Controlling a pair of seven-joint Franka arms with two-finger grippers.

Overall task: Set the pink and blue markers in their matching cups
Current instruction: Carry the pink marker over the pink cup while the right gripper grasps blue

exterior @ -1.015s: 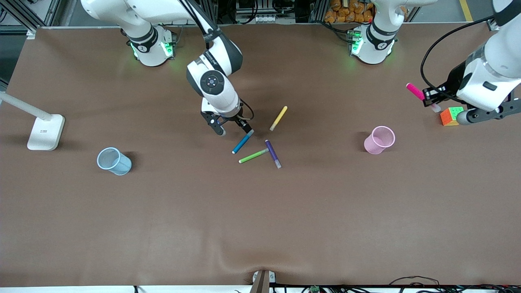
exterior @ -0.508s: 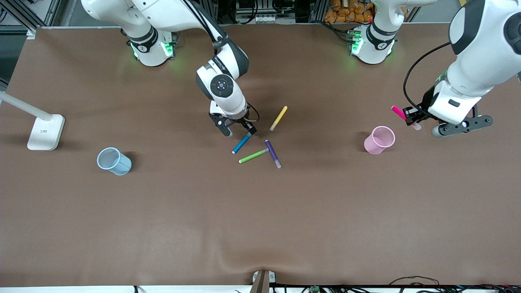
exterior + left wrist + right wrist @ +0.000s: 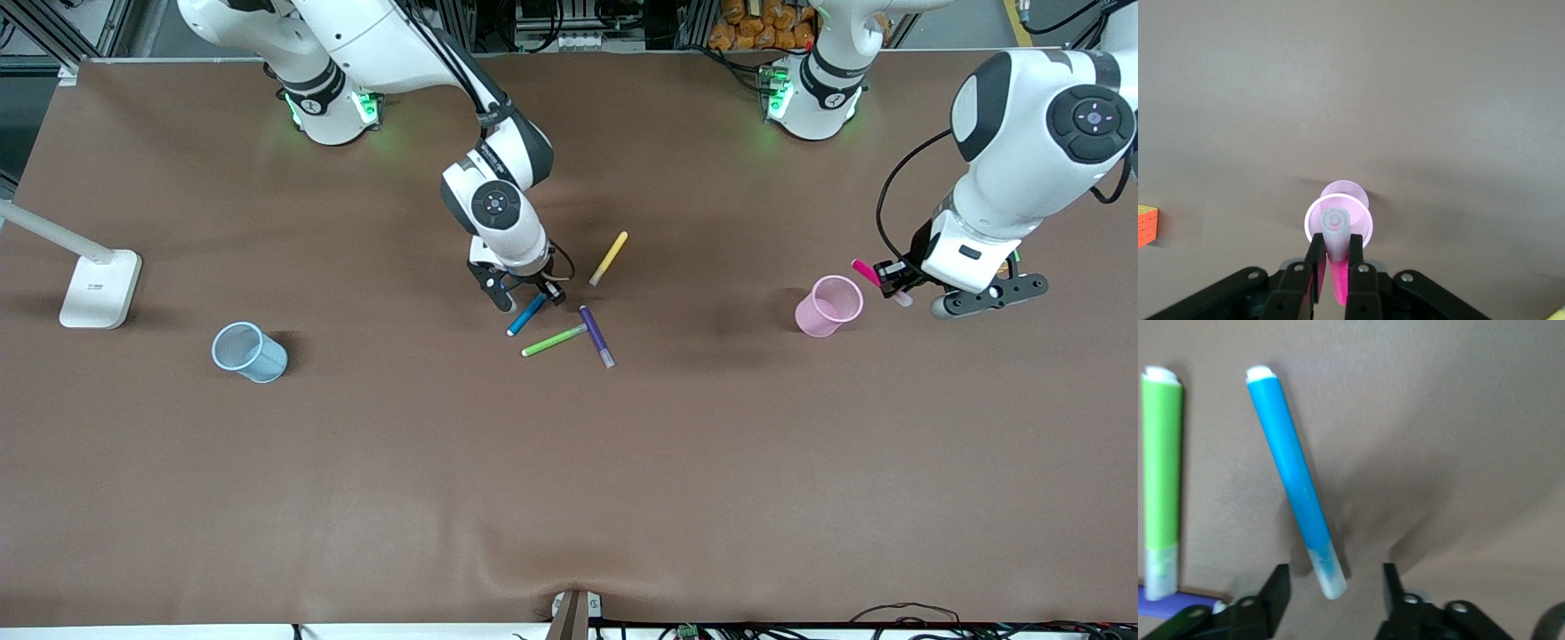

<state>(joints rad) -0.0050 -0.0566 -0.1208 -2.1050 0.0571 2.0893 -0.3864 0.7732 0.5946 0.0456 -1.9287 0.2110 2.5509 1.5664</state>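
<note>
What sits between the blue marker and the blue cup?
Nothing: in the front view only bare brown table separates the blue marker from the blue cup.

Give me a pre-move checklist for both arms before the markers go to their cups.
1. Left gripper shut on the pink marker: ok.
2. Pink marker lined up over the pink cup: ok.
3. Pink cup upright: ok.
4. Right gripper straddling the blue marker at its capped end: ok.
5. Right gripper clamped on the blue marker: not ok; gaps show beside the fingers.
6. Blue cup upright, nothing near it: ok.
</note>
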